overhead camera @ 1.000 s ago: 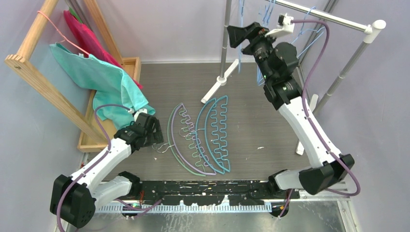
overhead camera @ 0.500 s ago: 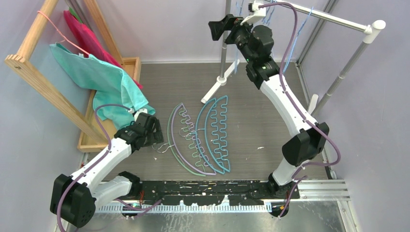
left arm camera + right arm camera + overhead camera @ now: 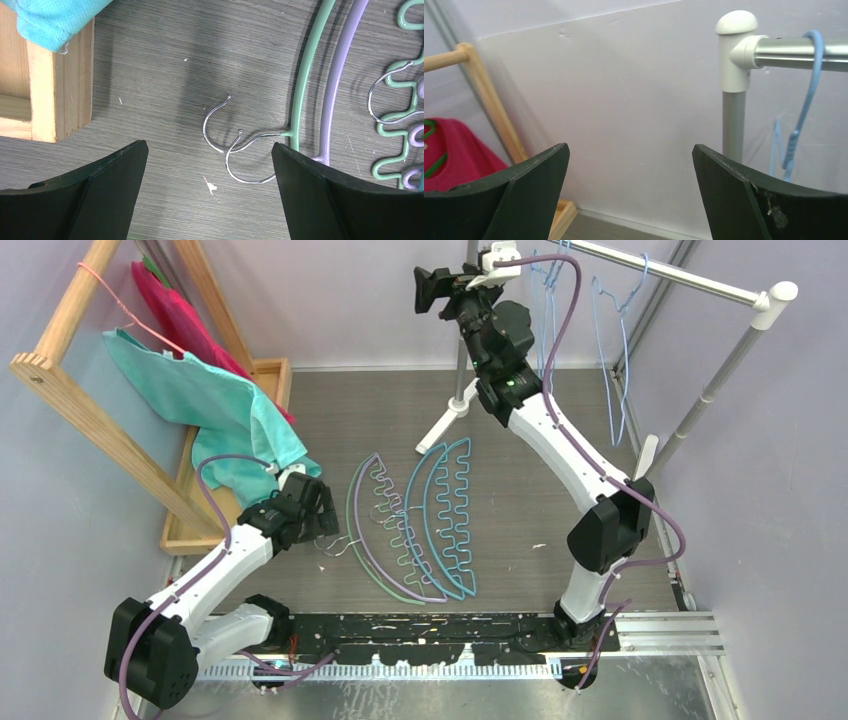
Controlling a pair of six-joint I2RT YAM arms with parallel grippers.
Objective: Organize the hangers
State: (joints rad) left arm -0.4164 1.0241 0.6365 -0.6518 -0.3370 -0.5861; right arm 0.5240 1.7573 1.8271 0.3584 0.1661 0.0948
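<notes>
Right gripper [image 3: 630, 147]: wide, empty — raised beside rail [image 3: 799, 47], blue hanger [image 3: 808, 85] hung there.
Left gripper [image 3: 208, 146]: wide — poised over metal hooks [image 3: 204, 131], likely next pickup.

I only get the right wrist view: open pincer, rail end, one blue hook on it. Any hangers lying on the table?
Observer: Yes, four arched hangers lie side by side on the table: two teal, one green and one lilac.
Operator: What about the left arm?
Observer: The left pincer is open and empty, pointed at the metal hooks of the green and lilac ones.
Operator: Is that blue hanger alone on the rail?
Observer: No. The top view shows blue hangers at two spots along the rail.
</notes>
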